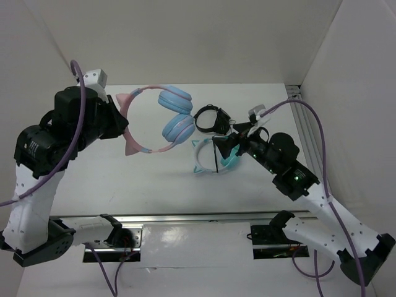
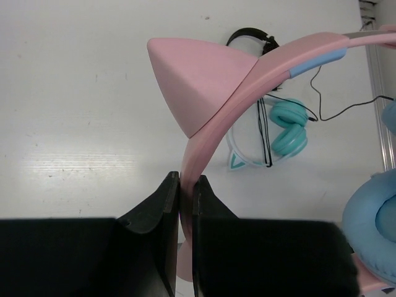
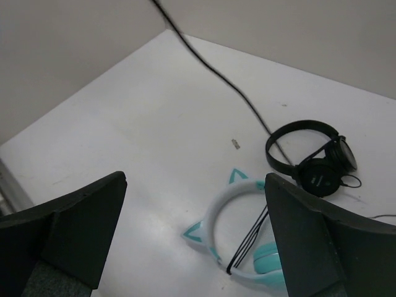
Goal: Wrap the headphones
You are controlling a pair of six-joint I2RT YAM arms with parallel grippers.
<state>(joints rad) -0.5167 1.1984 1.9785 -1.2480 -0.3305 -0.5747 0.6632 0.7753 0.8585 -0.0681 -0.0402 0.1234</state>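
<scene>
The headphones [image 1: 146, 149], with a pink cat-eared headband and light blue ear cups [image 1: 178, 128], hang in the air above the left middle of the table. My left gripper [image 1: 124, 124] is shut on the pink headband [image 2: 207, 133] just below a cat ear [image 2: 198, 80]. One blue cup [image 2: 371, 229] shows at the right of the left wrist view. A thin black cable [image 2: 337, 111] lies on the table. My right gripper [image 1: 232, 137] is open and empty, and hovers above the teal headphones [image 3: 235, 210]. A dark cable [image 3: 210, 68] crosses the right wrist view.
Teal-cupped, white-banded headphones [image 1: 213, 162] lie at the table's middle right, with their cable wrapped round the band. Small black headphones [image 1: 210, 119] lie just behind them. White walls enclose the table on the left, back and right. A metal rail [image 1: 185, 218] runs along the near edge.
</scene>
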